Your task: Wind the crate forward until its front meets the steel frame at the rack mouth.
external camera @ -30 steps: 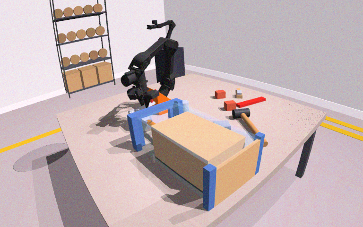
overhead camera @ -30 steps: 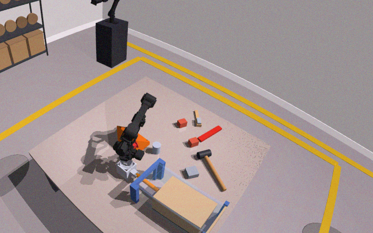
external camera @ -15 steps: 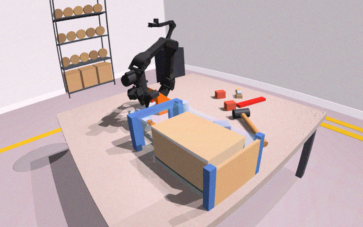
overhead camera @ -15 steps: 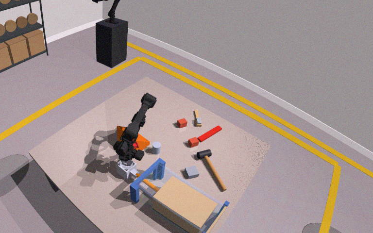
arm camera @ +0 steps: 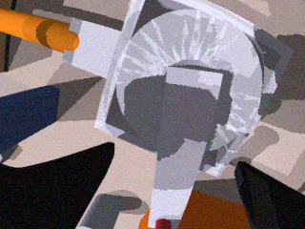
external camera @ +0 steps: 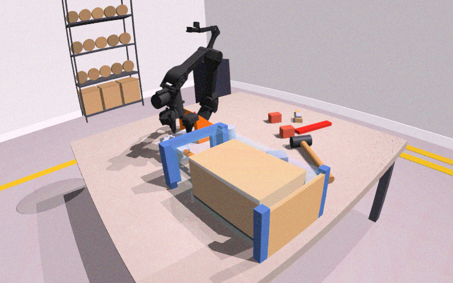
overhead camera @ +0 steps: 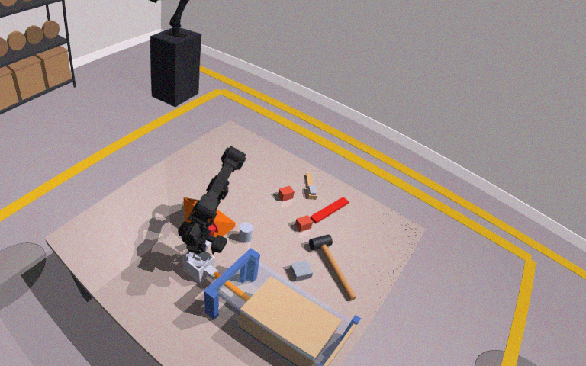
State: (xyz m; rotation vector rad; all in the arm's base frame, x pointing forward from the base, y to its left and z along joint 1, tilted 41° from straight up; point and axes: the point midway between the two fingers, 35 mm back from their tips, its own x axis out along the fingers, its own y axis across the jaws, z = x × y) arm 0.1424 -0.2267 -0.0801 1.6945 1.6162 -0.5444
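Note:
The pale winch [overhead camera: 192, 268] [arm camera: 191, 38] stands before the cubby. The grey winch handle [arm camera: 178, 167] lies across its top, with a red knob at the outer end; the key is hidden. My gripper [overhead camera: 207, 248] [external camera: 181, 131] [arm camera: 176, 159] is open over the winch, one finger on each side of the handle arm. An orange strap [overhead camera: 235, 287] [external camera: 187, 153] [arm camera: 52, 35] runs from the winch to the crate. The tan crate [overhead camera: 291, 313] [external camera: 246, 168] looks flat between the clear panels. A gap shows between its front and the blue steel frame [overhead camera: 235, 271] [external camera: 191, 134].
An orange angled piece [overhead camera: 226, 222] and grey cylinder [overhead camera: 246, 232] stand near the winch. A grey block [overhead camera: 301, 270], mallet [overhead camera: 338, 271] [external camera: 311, 154], red bar [overhead camera: 329, 210] [external camera: 313, 127], two red blocks [overhead camera: 285, 193] [overhead camera: 304, 223] and a small tool [overhead camera: 311, 189] lie farther right.

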